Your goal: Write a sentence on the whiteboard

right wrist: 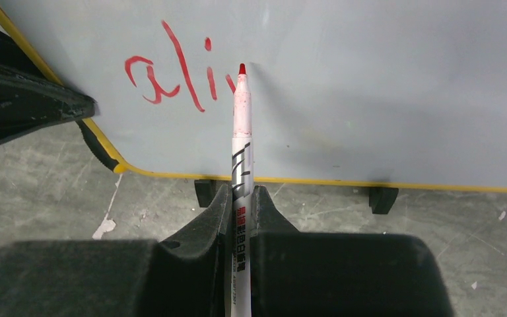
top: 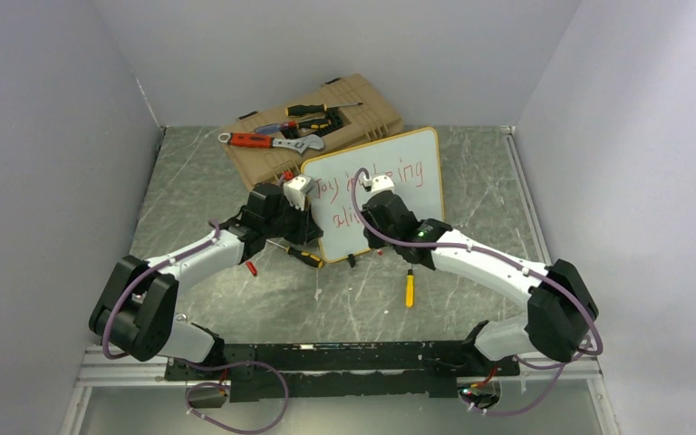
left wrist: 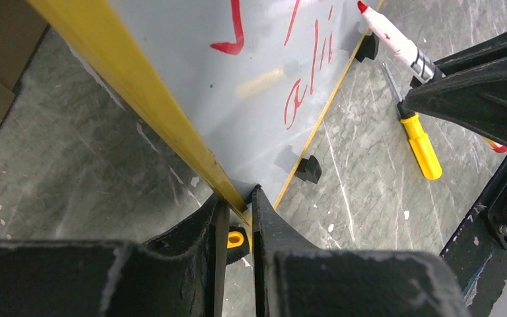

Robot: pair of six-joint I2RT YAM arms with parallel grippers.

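Note:
The whiteboard [top: 408, 181] stands tilted on two black clip feet [right wrist: 383, 198] in front of the toolbox. My left gripper [left wrist: 241, 198] is shut on the lower left corner of its yellow frame [left wrist: 152, 99]. My right gripper [right wrist: 241, 195] is shut on a white marker [right wrist: 241, 132], whose red tip [right wrist: 242, 69] is at the board just right of the red letters "ali" [right wrist: 171, 76]. In the top view the sentence [top: 417, 172] reads "Joy", then "ing", with the middle hidden behind my right gripper [top: 376, 195], and "ali" below.
A tan toolbox [top: 376, 113] lies behind the board with a red wrench [top: 258, 140] and screwdrivers on its lid. A yellow screwdriver [top: 409, 288] lies on the table in front of the board. A black-and-yellow screwdriver [top: 304, 256] lies under my left arm. Grey walls close three sides.

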